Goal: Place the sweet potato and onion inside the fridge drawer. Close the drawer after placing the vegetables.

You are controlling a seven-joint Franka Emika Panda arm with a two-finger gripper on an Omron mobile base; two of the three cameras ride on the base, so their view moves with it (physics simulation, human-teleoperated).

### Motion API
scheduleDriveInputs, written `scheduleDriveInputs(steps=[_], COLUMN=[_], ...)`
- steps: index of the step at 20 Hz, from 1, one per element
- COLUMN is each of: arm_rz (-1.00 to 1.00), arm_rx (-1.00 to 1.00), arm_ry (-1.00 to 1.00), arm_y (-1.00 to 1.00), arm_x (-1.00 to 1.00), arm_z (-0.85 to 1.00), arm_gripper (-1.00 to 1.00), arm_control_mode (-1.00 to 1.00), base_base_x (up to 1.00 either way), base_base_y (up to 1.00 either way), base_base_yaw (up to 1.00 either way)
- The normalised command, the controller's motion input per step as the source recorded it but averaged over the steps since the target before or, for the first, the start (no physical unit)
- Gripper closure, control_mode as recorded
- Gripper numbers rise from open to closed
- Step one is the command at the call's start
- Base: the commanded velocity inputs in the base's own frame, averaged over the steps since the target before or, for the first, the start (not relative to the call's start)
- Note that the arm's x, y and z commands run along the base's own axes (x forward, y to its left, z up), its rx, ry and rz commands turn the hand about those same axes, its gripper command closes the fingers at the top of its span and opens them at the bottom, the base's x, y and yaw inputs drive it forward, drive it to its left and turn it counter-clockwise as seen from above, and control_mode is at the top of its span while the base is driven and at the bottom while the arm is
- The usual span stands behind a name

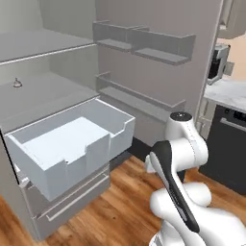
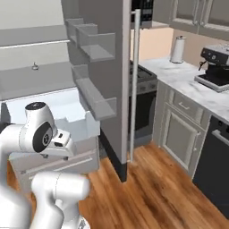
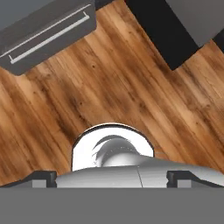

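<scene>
Currently the hand (image 3: 112, 176) is held released above wooden floor (image 3: 131, 92), fridge drawer (image 1: 72, 144) pulled out well apart.

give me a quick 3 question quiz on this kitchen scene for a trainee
1. True or false: the fridge drawer is pulled out and open.
2. What lies inside that drawer right now?
A. an onion
B. a sweet potato
C. nothing, just its bare white floor
3. In the hand view the gripper looks down at the wooden ______.

Key:
1. True.
2. C.
3. Floor. The finger tips stand wide apart with nothing between them, and a grey drawer with a bar handle shows in that view's upper left.
</scene>
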Motion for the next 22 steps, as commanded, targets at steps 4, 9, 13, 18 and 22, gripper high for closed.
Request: scheduleDriveInputs(steps=[4,9,13,18,22], arm_rz=[0.0,0.0,0.0,0.0,0.0], arm_rx=[0.0,0.0,0.0,0.0,0.0], arm_ry=[0.0,0.0,0.0,0.0,0.0], arm_y=[0.0,0.0,0.0,0.0,0.0], arm_x=[0.0,0.0,0.0,0.0,0.0], arm_z=[0.0,0.0,0.0,0.0,0.0], arm_gripper=[-1.0,-1.0,-1.0,-1.0,-1.0], arm_control_mode=[1.0,1.0,1.0,1.0,1.0], base_base_x=[-0.42,-0.22,0.07,0.49,0.94], base_base_y=[-0.23,-0.63,-0.74,-0.68,-0.33], base_base_yaw=[-0.54,-0.46,-0.31,-0.15,0.07])
